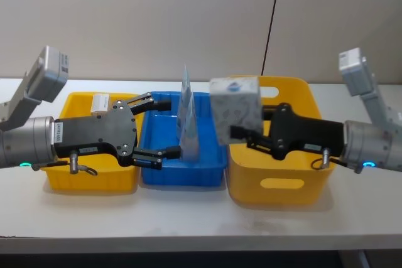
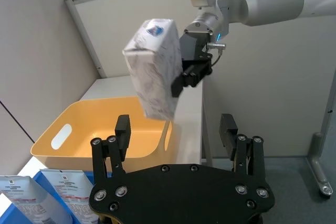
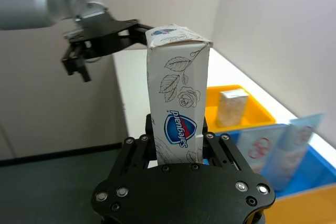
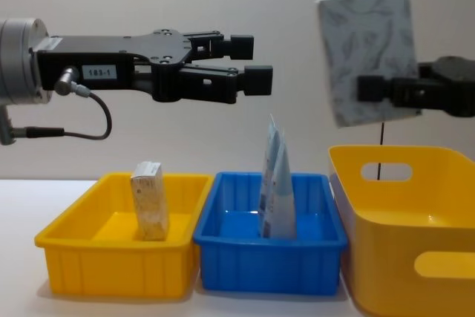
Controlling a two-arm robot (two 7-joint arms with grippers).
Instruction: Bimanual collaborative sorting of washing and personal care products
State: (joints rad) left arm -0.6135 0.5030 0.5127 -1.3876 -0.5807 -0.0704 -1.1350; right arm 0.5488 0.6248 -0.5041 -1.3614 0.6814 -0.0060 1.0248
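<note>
White table (image 1: 188, 224), beige wall behind. right gripper (image 1: 242, 135) clamped on big stiff white leaf-print pack (image 1: 235, 110), mid-air above tall yellow plastic bin (image 1: 270, 183). left gripper (image 1: 160, 127) wide open, empty, over blue plastic bin (image 1: 182, 177). Pack likely light, rigid; best gripped mid-body across flat faces.

We read "Safeguard" on a blue shield badge (image 3: 181, 129) on the white pack (image 3: 176, 77). A white sticker (image 4: 99, 72) on the left arm (image 4: 44, 61) reads "183-1". We cannot make out the print on the pouches (image 2: 31, 195).
</note>
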